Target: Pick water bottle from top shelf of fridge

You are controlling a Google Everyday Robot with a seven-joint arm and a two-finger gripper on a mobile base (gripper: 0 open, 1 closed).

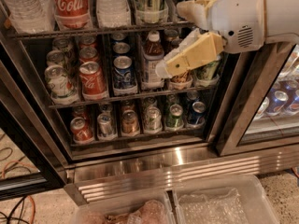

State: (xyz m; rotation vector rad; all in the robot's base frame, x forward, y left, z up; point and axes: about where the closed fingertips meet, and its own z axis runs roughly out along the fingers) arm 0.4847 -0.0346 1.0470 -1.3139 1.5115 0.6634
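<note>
Water bottle up-left of tool

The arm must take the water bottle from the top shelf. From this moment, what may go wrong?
1. The gripper, jaws open, hangs at the middle rack, close to the brown drink bottle and the cans. If it rises carelessly, it may knock them or strike the top shelf.
2. The water bottle stands tight beside the Coca-Cola bottle; the jaws may bump or seize that one instead.
</note>
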